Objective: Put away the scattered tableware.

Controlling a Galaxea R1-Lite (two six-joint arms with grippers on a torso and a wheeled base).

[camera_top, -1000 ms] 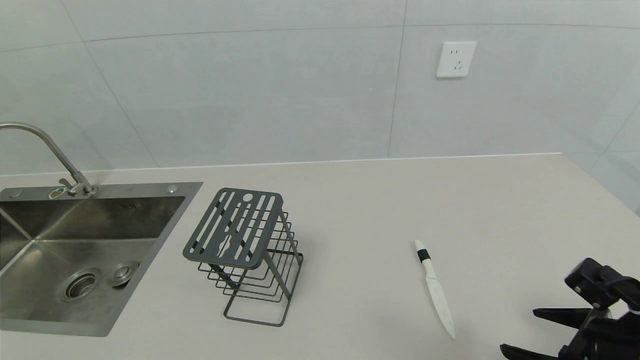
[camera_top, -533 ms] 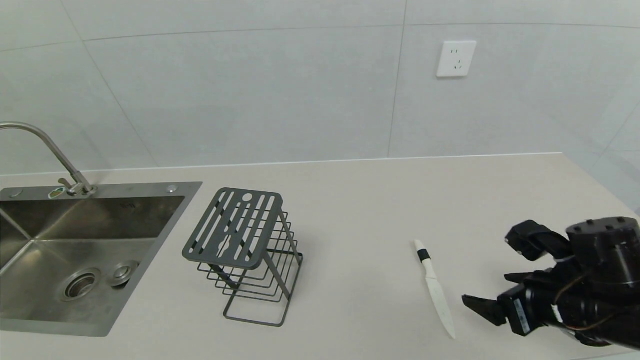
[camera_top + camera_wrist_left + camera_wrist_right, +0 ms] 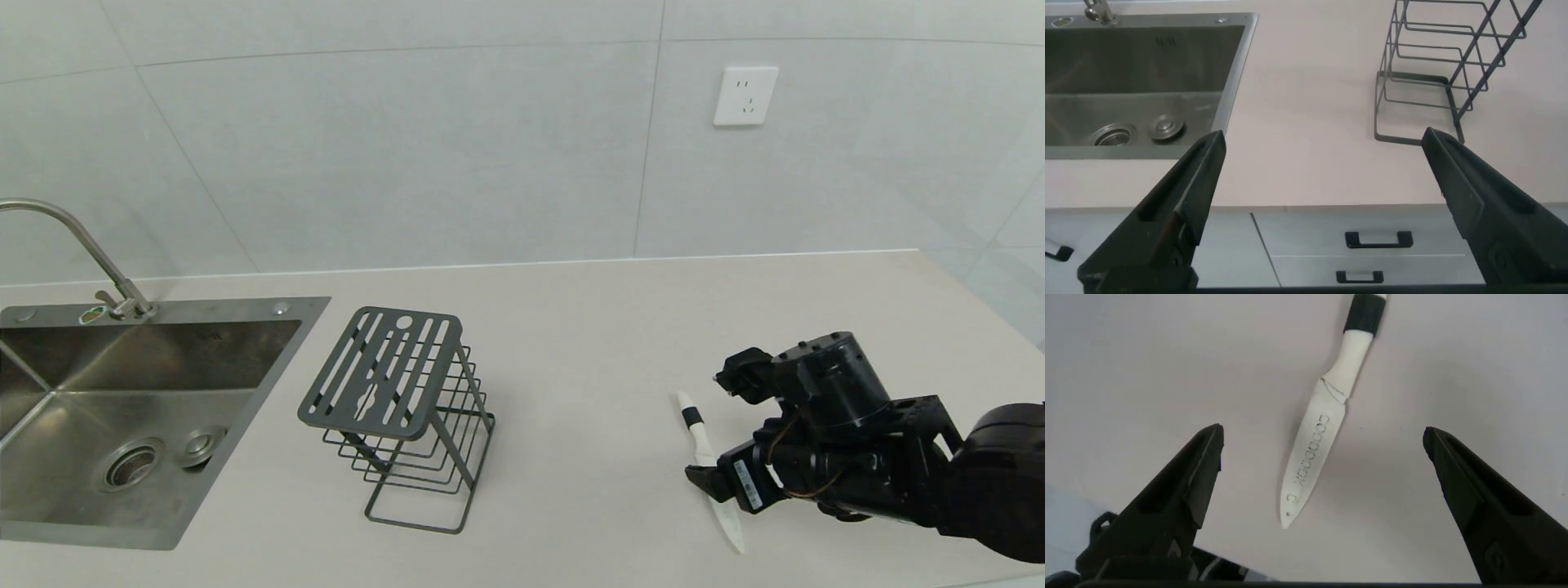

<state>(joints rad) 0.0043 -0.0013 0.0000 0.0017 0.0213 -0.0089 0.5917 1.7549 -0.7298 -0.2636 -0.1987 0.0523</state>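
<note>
**Countertop status: one knife, one rack, one sink**

Pale matte counter (image 3: 620, 327) runs beneath a wall of large grey tiles. The wall carries one white square socket (image 3: 744, 96).

**Item count**
- Knife (image 3: 709, 469): one.
- Rack (image 3: 400, 408): one.
- Sink (image 3: 98, 392): one, with one faucet (image 3: 73, 245).
- Handles: at least three, black, below the counter's front edge.

**Materials and shapes**
- Knife: white and slim, with a pointed blade and one black band round the handle. It lies flat on the counter at 3 o'clock from the rack, well apart from it. In the head view the tip points to 5 o'clock and the handle to 11 o'clock.
- Rack: dark metal, with a tilted flat top plate cut with long slots over a frame of thin bent wire.
- Sink: brushed steel, rectangular, at 9 o'clock from the rack. Two round fittings sit in the basin floor. The faucet is a curved steel tube.

**Grippers**
- Right gripper (image 3: 709, 426): black, its fingers (image 3: 1200, 482) spread wide. It sits over the knife (image 3: 1319, 449), which lies between the fingers and apart from both.
- Left gripper (image 3: 1323, 135): fingers spread and gripping nothing, above the counter's front edge.
</note>
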